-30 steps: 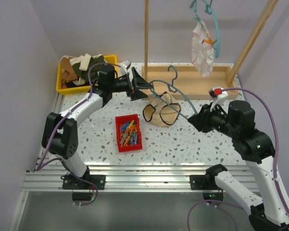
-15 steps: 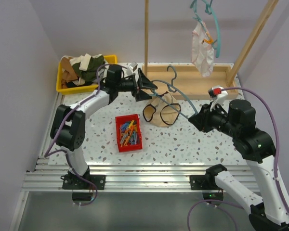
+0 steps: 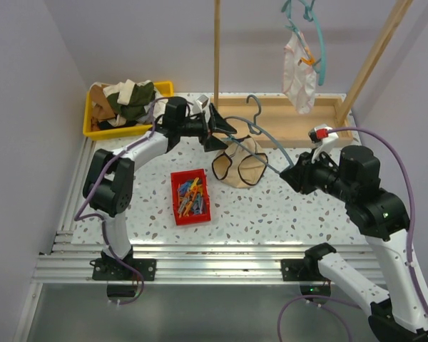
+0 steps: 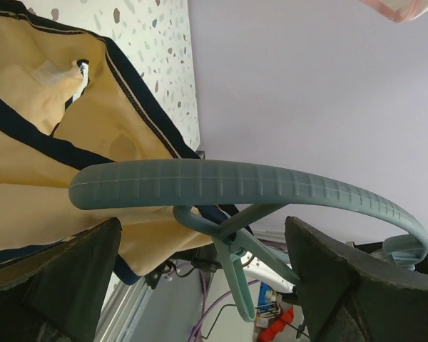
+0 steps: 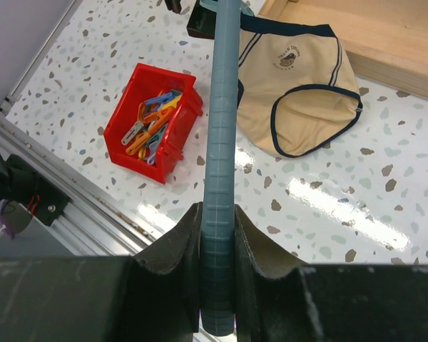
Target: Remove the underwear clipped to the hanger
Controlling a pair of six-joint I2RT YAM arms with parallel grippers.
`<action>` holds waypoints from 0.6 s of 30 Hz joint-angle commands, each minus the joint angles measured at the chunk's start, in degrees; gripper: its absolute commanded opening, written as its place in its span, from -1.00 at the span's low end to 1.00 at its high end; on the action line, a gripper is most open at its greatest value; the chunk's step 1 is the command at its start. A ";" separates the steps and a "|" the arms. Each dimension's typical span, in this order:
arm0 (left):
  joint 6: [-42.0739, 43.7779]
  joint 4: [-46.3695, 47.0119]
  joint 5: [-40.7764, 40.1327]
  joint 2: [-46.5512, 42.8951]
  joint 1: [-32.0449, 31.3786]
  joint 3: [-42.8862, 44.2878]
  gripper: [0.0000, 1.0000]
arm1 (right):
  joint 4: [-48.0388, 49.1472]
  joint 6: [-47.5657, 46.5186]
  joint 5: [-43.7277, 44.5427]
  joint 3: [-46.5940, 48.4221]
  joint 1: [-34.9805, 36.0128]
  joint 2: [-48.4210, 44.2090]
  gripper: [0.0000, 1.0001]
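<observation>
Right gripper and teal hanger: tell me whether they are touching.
Touching. The right wrist view shows the right gripper shut on the bar of the hanger, no gap on either side.

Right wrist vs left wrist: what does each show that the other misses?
Right wrist only: red bin of clothespins, wooden frame base, right fingers shut on the teal hanger. Left wrist only: left fingers wide open, the hanger's hook junction, pale pink fabric at the top edge. Both: the hanger, the beige briefs with dark trim, the speckled table.
</observation>
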 commanded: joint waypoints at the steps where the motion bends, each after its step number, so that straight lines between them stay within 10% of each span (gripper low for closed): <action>1: 0.86 -0.10 -0.08 0.16 -0.11 1.97 1.00 | 2.97 -1.41 2.58 2.56 0.01 -0.96 -1.00; 18: -4.58 11.66 2.38 -2.92 -1.08 -8.05 0.77 | 7.89 -0.70 9.71 2.39 0.01 -0.87 -1.00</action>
